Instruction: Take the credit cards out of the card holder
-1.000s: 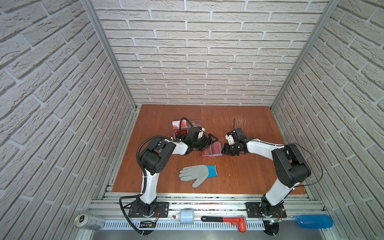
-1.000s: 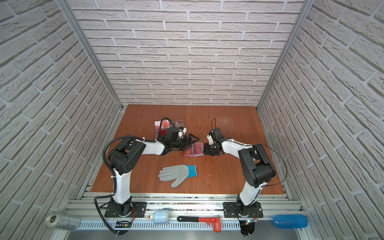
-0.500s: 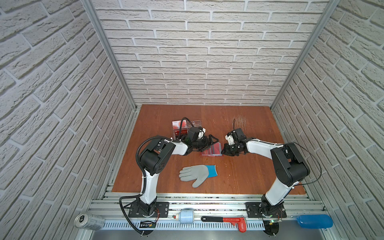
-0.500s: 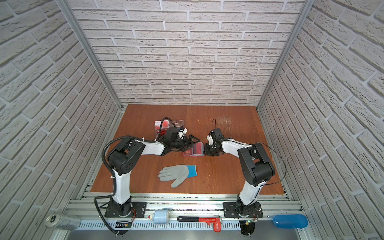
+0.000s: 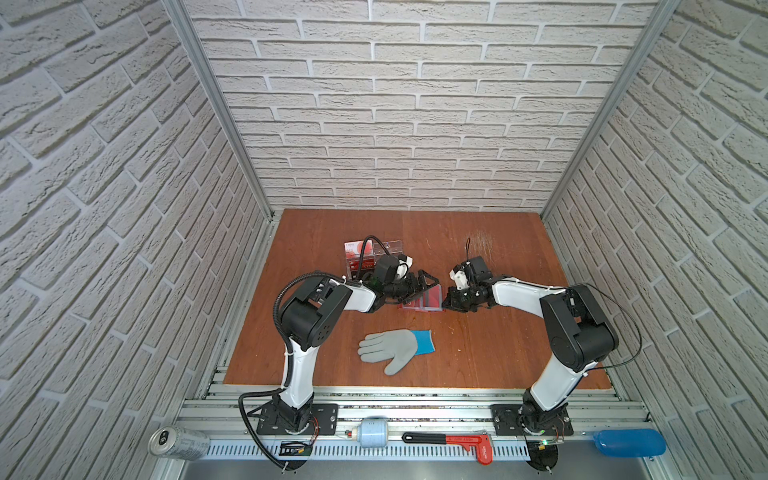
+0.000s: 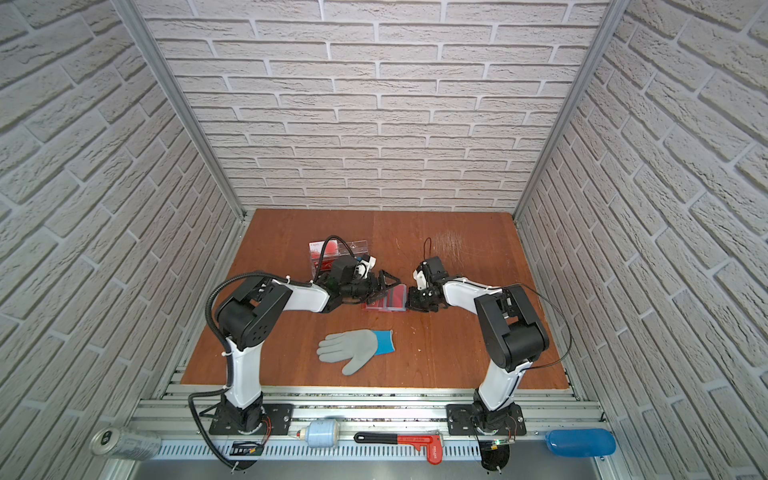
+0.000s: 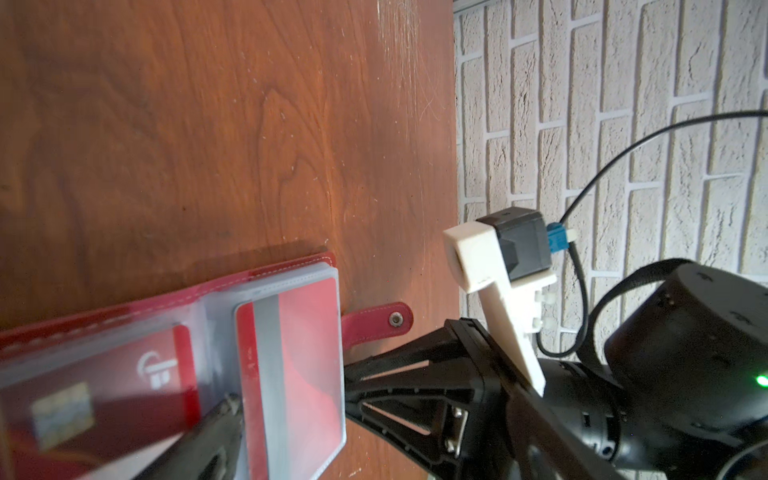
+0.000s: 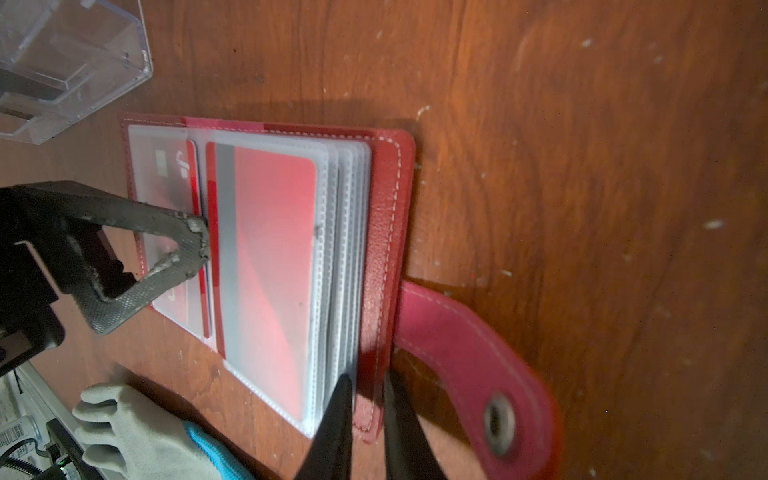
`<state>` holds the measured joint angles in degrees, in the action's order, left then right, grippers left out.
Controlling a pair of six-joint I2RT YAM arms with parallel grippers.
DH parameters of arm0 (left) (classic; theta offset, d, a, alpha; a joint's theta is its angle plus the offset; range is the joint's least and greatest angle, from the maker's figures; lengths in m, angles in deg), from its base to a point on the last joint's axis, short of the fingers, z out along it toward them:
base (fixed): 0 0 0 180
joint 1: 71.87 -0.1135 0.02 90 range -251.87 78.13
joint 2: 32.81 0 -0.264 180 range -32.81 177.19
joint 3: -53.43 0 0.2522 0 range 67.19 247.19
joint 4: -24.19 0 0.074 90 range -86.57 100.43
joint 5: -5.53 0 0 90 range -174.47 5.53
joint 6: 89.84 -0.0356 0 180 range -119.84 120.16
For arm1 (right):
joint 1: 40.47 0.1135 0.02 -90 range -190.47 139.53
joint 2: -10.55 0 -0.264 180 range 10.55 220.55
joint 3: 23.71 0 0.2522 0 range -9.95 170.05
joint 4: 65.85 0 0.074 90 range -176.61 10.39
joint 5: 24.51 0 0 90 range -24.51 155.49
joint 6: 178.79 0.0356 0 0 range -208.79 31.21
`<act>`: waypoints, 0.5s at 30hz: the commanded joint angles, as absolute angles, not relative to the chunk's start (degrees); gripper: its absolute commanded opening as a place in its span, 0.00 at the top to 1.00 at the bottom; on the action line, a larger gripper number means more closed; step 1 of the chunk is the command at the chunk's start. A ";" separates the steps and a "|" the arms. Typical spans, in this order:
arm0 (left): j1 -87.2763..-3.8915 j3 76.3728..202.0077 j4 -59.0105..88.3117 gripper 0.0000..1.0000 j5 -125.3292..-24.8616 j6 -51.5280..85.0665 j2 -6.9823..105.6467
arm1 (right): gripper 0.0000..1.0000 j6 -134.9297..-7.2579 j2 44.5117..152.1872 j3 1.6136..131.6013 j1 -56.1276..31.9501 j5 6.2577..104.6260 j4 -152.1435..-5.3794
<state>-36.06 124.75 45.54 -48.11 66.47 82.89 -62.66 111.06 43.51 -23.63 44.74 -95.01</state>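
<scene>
The dark red card holder [image 5: 422, 300] [image 6: 388, 300] lies open on the table between both arms. Its clear sleeves hold two red credit cards: one with a chip [image 7: 104, 382] [image 8: 166, 166] and one with a grey stripe [image 7: 307, 353] [image 8: 274, 249]. My left gripper [image 5: 419, 286] [image 6: 384, 286] is open, one fingertip [image 8: 195, 241] pressing at the holder's fold. My right gripper [image 8: 365, 386] [image 5: 448, 300] is shut on the holder's red cover edge [image 8: 384, 208], beside the snap strap [image 8: 469, 353]. No light blue card shows.
A clear acrylic stand [image 5: 374, 257] [image 8: 62, 62] holding a white card with red circles sits behind the left gripper. A grey glove with a blue cuff [image 5: 395, 349] [image 8: 137, 432] lies in front of the holder. A can, wrench and blue bottle rest on the front rail.
The right gripper's jaws have narrowed onto the cover edge. Both arms and the holder have hardly moved.
</scene>
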 commanded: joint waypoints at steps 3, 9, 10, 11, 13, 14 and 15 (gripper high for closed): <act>-35.35 123.53 50.46 0.02 -46.81 66.47 83.67 | 0.84 -62.96 112.77 43.71 -23.60 44.91 -94.68; -35.14 123.22 49.36 0.02 -46.74 65.11 83.29 | 0.84 -62.84 113.29 44.21 -23.68 44.42 -94.66; -35.14 123.05 49.36 0.02 -46.69 65.03 83.29 | 0.84 -62.73 113.05 44.33 -23.82 44.30 -94.65; -35.11 122.87 49.37 0.02 -46.76 64.94 83.35 | 0.84 -62.69 112.69 44.38 -23.94 44.07 -94.66; -34.96 122.61 49.28 0.02 -46.85 64.70 83.40 | 0.84 -62.52 111.71 44.46 -24.24 43.48 -94.64; -34.85 122.48 49.28 0.02 -46.95 64.59 83.51 | 0.84 -62.43 111.05 44.46 -24.45 43.19 -94.61; -34.79 122.39 49.22 0.02 -47.01 64.50 83.62 | 0.83 -62.40 110.49 44.46 -24.55 43.15 -94.69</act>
